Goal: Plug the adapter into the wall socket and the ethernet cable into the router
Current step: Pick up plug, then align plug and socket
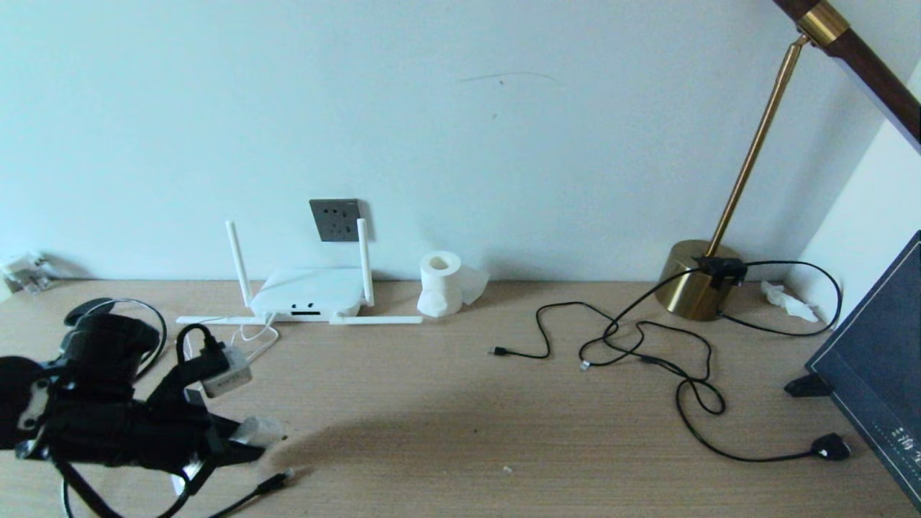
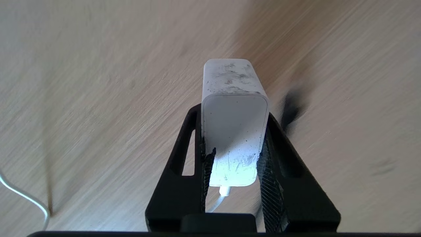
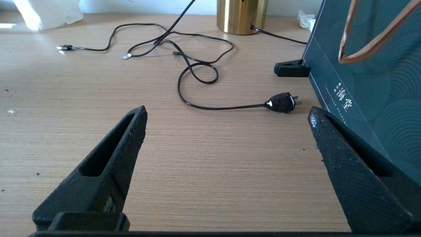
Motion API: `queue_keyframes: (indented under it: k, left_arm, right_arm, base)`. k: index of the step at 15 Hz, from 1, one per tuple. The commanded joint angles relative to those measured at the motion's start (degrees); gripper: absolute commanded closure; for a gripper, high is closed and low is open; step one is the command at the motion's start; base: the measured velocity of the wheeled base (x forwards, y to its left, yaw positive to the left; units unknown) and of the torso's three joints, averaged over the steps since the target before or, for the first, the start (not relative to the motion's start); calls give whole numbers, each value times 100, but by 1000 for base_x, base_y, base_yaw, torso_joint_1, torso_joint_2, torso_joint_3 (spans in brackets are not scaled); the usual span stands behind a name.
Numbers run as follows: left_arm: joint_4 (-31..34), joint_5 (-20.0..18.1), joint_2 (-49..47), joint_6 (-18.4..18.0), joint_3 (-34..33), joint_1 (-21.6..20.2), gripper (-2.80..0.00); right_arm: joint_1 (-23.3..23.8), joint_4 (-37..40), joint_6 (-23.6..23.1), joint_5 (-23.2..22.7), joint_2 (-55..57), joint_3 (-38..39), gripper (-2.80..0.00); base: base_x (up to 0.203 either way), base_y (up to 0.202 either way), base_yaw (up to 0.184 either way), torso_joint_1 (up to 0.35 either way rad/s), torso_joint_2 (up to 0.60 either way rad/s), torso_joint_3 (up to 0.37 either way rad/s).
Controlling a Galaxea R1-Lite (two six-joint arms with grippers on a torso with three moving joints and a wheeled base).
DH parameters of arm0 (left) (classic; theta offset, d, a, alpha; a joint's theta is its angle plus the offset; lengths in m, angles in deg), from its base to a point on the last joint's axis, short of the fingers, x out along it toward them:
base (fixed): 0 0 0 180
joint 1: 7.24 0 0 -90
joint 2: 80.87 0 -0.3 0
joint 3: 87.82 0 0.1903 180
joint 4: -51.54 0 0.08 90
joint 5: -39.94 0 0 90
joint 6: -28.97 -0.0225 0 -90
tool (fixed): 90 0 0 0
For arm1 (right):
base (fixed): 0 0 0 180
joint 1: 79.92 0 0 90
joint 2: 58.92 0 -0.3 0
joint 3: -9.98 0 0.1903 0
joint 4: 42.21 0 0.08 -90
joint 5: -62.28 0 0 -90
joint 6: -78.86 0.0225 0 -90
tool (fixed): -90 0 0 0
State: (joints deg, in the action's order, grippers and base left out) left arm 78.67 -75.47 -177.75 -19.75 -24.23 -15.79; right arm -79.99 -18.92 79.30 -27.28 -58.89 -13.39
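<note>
My left gripper is shut on the white adapter and holds it just above the desk, in front of the router. In the left wrist view the adapter sits squeezed between both black fingers, its thin white cord trailing back. The dark grey wall socket is on the wall behind the router. The ethernet cable lies at the desk's near left edge, its clear tip pointing right. My right gripper hovers open over bare desk, out of the head view.
A tissue roll stands right of the router. At the right are a brass lamp base, thin black cables with small plugs, a cord with a chunky black plug and a dark teal bag.
</note>
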Motion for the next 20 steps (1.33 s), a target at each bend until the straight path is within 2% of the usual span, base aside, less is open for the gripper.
queue_keyframes:
  k: [1,3,5,6,7,8,9,10,11,13,14,15,16,18,20]
  left_arm:
    - [-28,-755,541,805,14,38,0]
    - [-35,-1435,1102,2068,38,123,0]
    - [-44,-2284,1530,3409,14,166,0]
    - [-100,-2505,1606,3958,36,144,0]
    - [-316,-2643,1602,4546,53,91,0]
    - [-744,-2706,1525,5281,49,60,0]
    - [-1390,-2691,1306,6087,47,53,0]
    - [-2091,-2506,1041,6578,34,65,0]
    - [-2584,-1909,779,6785,10,143,0]
    - [-3669,-179,148,6958,-27,469,0]
    - [-4517,384,-248,6996,-41,612,0]
    - [-5305,744,-665,6989,-39,696,0]
    - [-5821,984,-1023,6935,-17,740,0]
    - [-6513,1521,-1756,6421,185,821,0]
    - [-7130,2057,-2371,5831,678,924,0]
  right_arm:
    - [-1,-1,0,0,6,0,-280]
    - [-1,-1,0,0,-1,0,-280]
    - [-1,-1,0,0,3,4,-280]
    - [-1,-1,0,0,-2,0,-280]
    - [-1,-1,0,0,0,0,-280]
    - [-1,-1,0,0,2,5,-280]
    - [-1,-1,0,0,6,0,-280]
    - [-1,-1,0,0,-2,0,-280]
    - [5,-1,0,0,0,0,-280]
    - [-1,-1,0,0,5,0,-280]
    - [-1,-1,0,0,5,0,-280]
    - [-1,-1,0,0,3,0,-280]
    - [-1,-1,0,0,2,0,-280]
    - [-1,-1,0,0,-2,0,-280]
    - [-1,-1,0,0,5,7,-280]
  base:
    - [0,0,0,0,0,0]
    - [0,0,0,0,0,0]
    - [0,0,0,0,0,0]
    - [0,0,0,0,0,0]
    - [0,0,0,0,0,0]
    - [0,0,0,0,0,0]
    - [0,0,0,0,0,0]
    - [0,0,0,0,0,0]
    - [0,0,0,0,0,0]
    - [0,0,0,0,0,0]
    - [0,0,0,0,0,0]
    - [0,0,0,0,0,0]
    - [0,0,0,0,0,0]
    - [0,0,0,0,0,0]
    - [0,0,0,0,0,0]
